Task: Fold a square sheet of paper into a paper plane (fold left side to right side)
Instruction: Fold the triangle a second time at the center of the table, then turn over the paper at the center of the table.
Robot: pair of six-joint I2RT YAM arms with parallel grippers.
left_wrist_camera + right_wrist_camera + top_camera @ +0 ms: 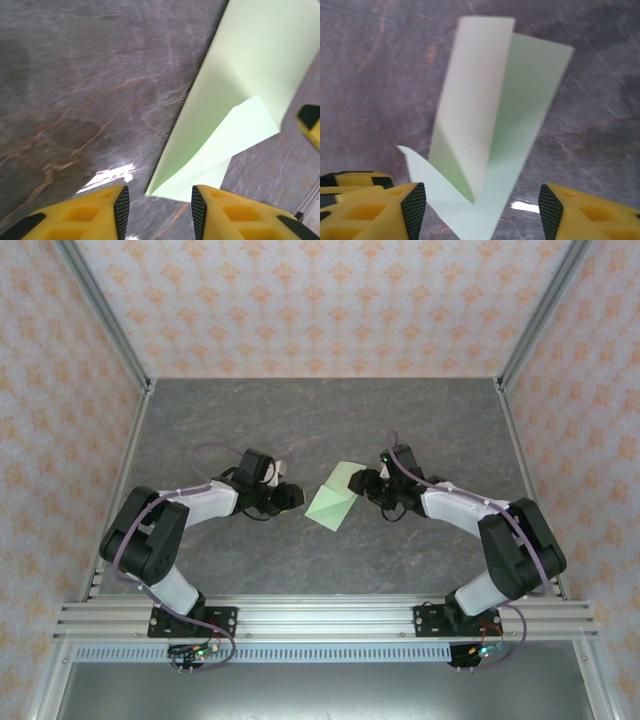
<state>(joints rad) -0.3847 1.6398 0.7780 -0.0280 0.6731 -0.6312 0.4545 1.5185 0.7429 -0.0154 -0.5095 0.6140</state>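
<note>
Paper (335, 502) half-folded, flap edge raised — tabletop (300, 420) beyond

1. A robotics lab test cell is being shown, built around a dark marbled table (300, 410).
2. The table is being enclosed at its back and both sides by panels (320, 300) printed with an orange floral pattern, and these are being framed by aluminium posts (103, 315) rising from the table's far corners.
3. Along the table's near edge, a left arm (170, 530) and a right arm (500, 540) are being carried on a slotted aluminium rail (320, 618), with cables (215, 645) being trailed just below it.
</note>
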